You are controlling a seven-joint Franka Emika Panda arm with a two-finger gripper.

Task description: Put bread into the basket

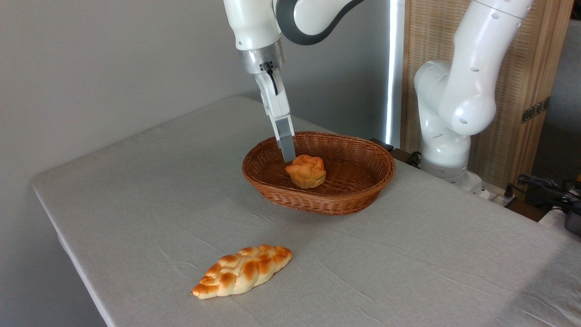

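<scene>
My tool (pixel 288 156), its grip impossible to judge from here, hangs inside the basket (pixel 363 190), with the bread (pixel 307 171) just below it, a bun likely light and squashy, best pinched gently across its sides.

On the cloth-covered desk (pixel 136 190) an oval wicker basket (pixel 363 181) sits toward one o'clock of centre. The small knotted bread (pixel 307 170) lies inside it, left of the basket's middle. The tool (pixel 287 154) reaches down into the basket at the bun's eleven o'clock, one finger showing, its tip just beside the bun; contact and jaw spacing cannot be told. A braided loaf (pixel 243 271) lies at seven o'clock, well apart from the basket.
</scene>
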